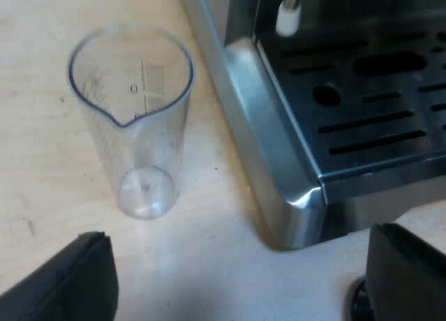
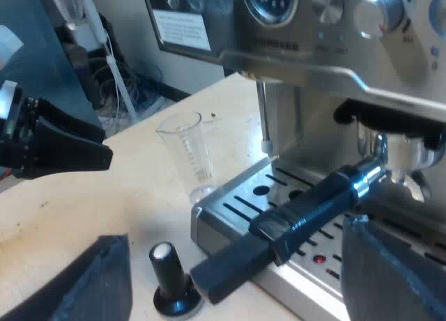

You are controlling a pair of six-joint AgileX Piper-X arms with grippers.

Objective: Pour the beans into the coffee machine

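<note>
A clear measuring glass [image 1: 132, 119] stands upright on the wooden table beside the espresso machine's drip tray corner [image 1: 300, 196]; I see no beans in it. My left gripper [image 1: 237, 279] hangs open just short of the glass, its fingers spread wide. From the right wrist the glass [image 2: 187, 154] shows beyond the tray, with the left gripper [image 2: 70, 150] hovering close to it. My right gripper [image 2: 233, 251] is open at the machine's front, and the locked metal holder's dark handle [image 2: 306, 209] points out between its fingers.
A tamper with a black knob [image 2: 171, 276] stands on the table by the tray's corner. The steam wand [image 2: 263, 119] hangs over the slotted drip tray [image 2: 279, 178]. The machine's panel [image 2: 279, 28] with a gauge and knobs rises above. Bare wooden table [image 2: 104, 196] surrounds the glass.
</note>
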